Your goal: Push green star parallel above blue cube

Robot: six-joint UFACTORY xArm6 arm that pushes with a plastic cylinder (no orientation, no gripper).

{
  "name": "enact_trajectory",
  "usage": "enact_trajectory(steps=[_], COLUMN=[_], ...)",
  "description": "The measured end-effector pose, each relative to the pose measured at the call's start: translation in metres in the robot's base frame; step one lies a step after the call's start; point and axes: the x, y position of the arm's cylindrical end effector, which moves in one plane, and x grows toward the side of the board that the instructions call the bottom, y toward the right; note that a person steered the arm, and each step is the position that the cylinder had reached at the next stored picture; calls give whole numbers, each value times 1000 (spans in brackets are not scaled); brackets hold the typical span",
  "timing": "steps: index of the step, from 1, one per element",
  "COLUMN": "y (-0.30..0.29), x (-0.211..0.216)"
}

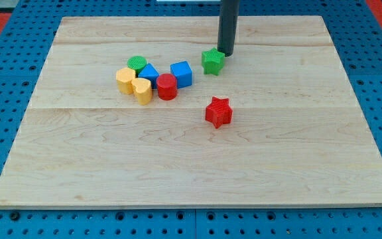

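My tip (226, 53) touches the small green plastic star (212, 61) on its upper right. No claw here. Push gently left, stopping above the blue plastic cube (182, 73).

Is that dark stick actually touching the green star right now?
Cannot tell. In the camera view my tip sits right at the green star on its upper-right side, with no wood showing between them, but one angle cannot confirm real contact.
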Motion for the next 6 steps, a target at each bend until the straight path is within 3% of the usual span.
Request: enact_trajectory(steps=[1, 2, 4, 6], y=[22, 22, -20, -28], x=[15, 56, 49, -13])
